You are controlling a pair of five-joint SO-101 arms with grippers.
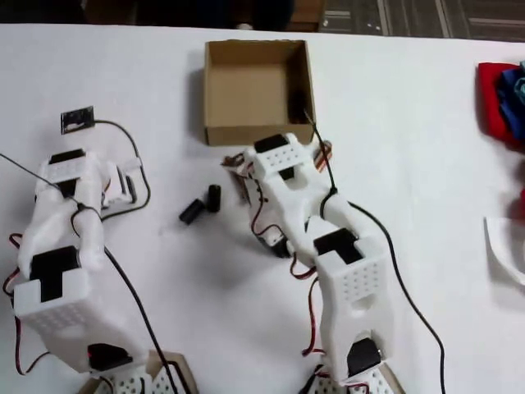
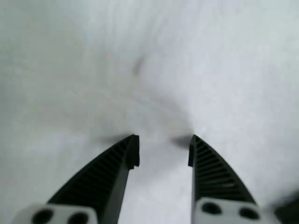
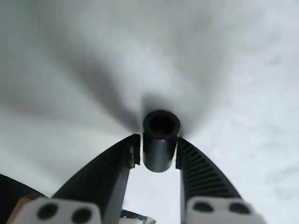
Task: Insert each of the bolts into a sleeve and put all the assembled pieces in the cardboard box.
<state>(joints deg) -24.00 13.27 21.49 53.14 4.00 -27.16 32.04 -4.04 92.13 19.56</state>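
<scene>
Black and hollow, the sleeve [image 3: 160,140] sat right between the two fingers [image 3: 112,177] of the right pincer [image 3: 157,150], with its open end turned up toward the wrist camera. The pincer looked clenched on it, both fingers pressed against its sides or very nearly so. Holding it this way likely kept the hole free, so a bolt could slide in from the open end. I could not tell if the sleeve stood on the tabletop [image 1: 410,164] or hung just above it. Near the right arm, two small black pieces [image 1: 201,207] lay close together on the white tabletop. They were probably parts to be joined, but they were too small to tell which was a bolt and which a sleeve. The cardboard box [image 1: 254,131] stood open just behind the right arm, close by, which should make the drop short. A dark shape sat by its inner wall, too unclear to name. Well off to the side, the left pincer [image 2: 162,150] was released, its fingers only a little apart over bare tabletop, grasping nothing, maybe ready to fetch a bolt.
</scene>
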